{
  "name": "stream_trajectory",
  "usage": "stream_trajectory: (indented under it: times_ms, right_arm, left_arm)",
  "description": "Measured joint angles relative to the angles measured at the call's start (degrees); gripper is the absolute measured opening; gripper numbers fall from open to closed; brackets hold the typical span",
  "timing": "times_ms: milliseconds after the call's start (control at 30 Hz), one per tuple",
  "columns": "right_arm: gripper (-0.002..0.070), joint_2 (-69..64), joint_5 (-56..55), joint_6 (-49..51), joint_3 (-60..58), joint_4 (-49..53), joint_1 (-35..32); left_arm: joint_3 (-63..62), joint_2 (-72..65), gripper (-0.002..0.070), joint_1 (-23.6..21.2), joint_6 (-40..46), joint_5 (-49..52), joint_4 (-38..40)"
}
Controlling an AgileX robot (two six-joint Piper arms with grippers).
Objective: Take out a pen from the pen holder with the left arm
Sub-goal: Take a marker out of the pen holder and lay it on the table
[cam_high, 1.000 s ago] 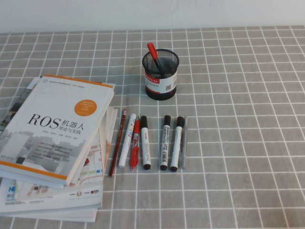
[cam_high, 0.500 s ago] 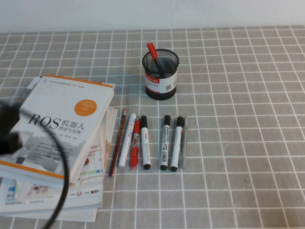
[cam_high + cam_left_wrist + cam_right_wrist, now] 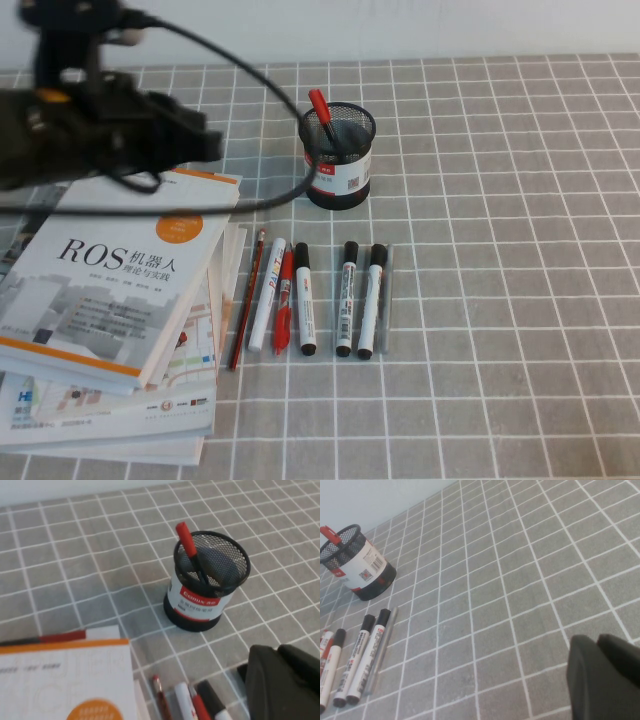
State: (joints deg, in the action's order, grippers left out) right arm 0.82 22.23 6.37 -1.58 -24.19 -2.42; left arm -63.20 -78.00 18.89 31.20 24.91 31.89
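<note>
A black mesh pen holder point(image 3: 338, 157) with a white and red label stands at the table's back centre. One red-capped pen point(image 3: 320, 108) leans in it, its cap sticking out over the left rim. My left gripper point(image 3: 208, 146) hovers left of the holder, above the far edge of the books, shut and empty. In the left wrist view the holder point(image 3: 200, 587) and red pen point(image 3: 186, 539) sit ahead of the left gripper point(image 3: 277, 651). In its own wrist view the right gripper point(image 3: 598, 642) is shut on nothing over bare cloth, far from the holder point(image 3: 357, 565).
A stack of books point(image 3: 110, 300) with a white ROS title on top fills the left front. Several pens and markers point(image 3: 300, 295) lie in a row in front of the holder. The left arm's black cable point(image 3: 270, 85) arcs over the table toward the holder.
The left arm has come into view. It swept from the lower left over the books up to the back left, ending close to the holder. Pens and holder have not moved.
</note>
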Motion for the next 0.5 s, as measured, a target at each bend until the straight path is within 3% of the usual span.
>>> stream_trajectory:
  times_ms: [100,200,367,500]
  right_arm:
    - [-0.0013,0.0,0.0,0.0,0.0,0.0,0.0]
    - [-0.0013,0.0,0.0,0.0,0.0,0.0,0.0]
    - [-0.0012,0.0,0.0,0.0,0.0,0.0,0.0]
    - [-0.0013,0.0,0.0,0.0,0.0,0.0,0.0]
  left_arm:
    - [-5.5,-7.1,0.0012,1.0,0.2,-0.1,0.0]
    - [-10.6,-12.8,0.0079,0.9,0.3,-0.1,0.3]
    - [-18.9,-20.2,0.033,1.5,0.3,-0.1,4.5]
    - [-24.8,-25.3,0.0426,2.3,0.3,-0.6,7.9]
